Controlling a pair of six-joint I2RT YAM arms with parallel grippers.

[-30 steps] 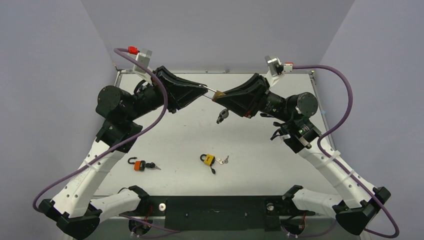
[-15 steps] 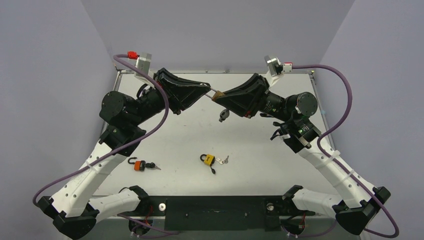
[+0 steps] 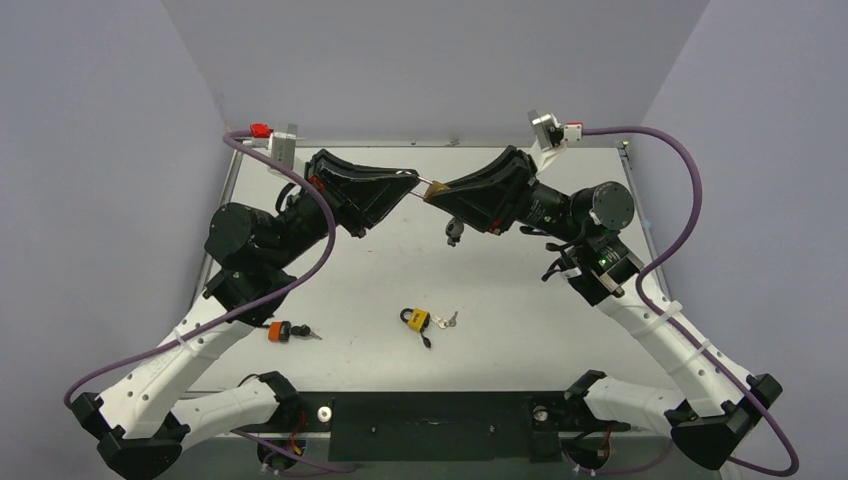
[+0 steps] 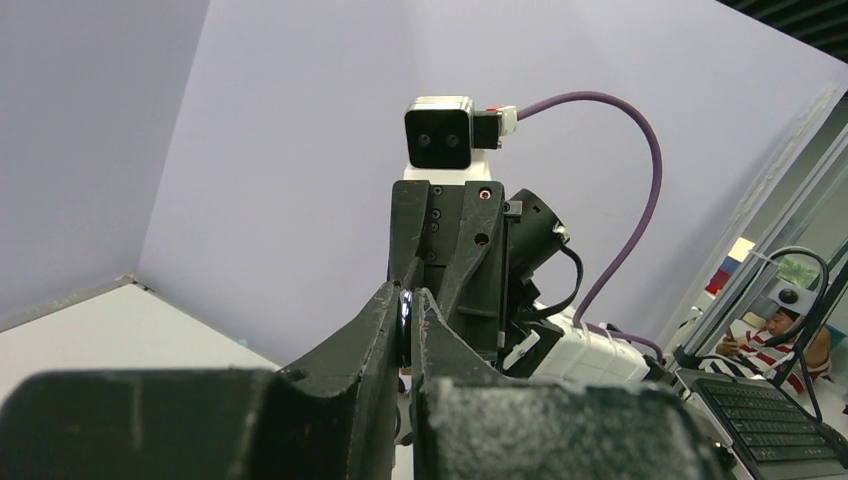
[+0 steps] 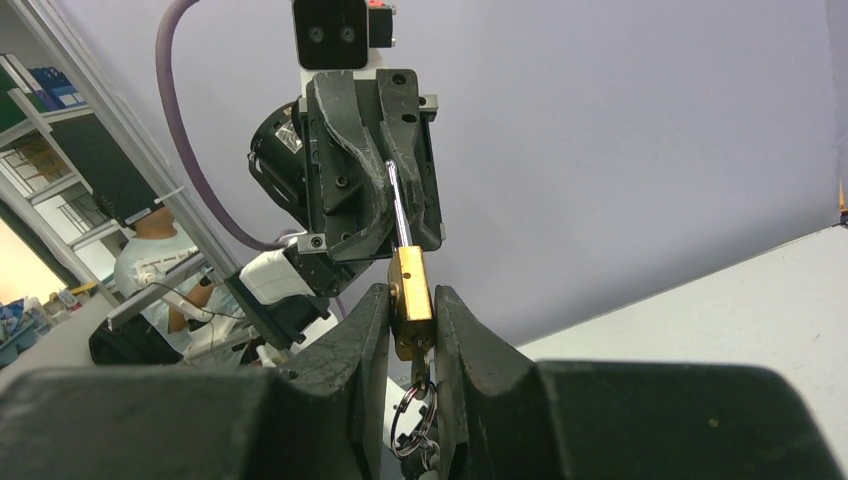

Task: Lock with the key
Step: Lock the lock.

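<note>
**Brass padlock** (image 5: 411, 285) held aloft above the surface (image 3: 350, 280): right end effector (image 5: 411, 297) grips its body narrowly, left end effector (image 4: 404, 300) clamped tight on the shackle (image 5: 398, 212). Hazard: off-axis pushing may twist the body from the pads (image 5: 458, 328) (the key (image 3: 455, 232) hangs unheld below).

Light was even and diffuse, coming from overhead. The white counter (image 3: 520, 330) read bright without glare, and only faint, soft shadows lay on it below the padlock (image 3: 436, 188). The walls (image 3: 430, 60) behind the padlock were a flat, dull lilac. The overhead view was sharp throughout. In the right wrist view the padlock was crisp and its shackle (image 5: 400, 215) carried a thin glint, while the right claw (image 5: 411, 292) nearest the lens was dark and soft-edged. Far left of the padlock a warm patch (image 5: 18, 275) was washed out. In the left wrist view the left claw (image 4: 405, 298) was black, grainy and blurred.
</note>
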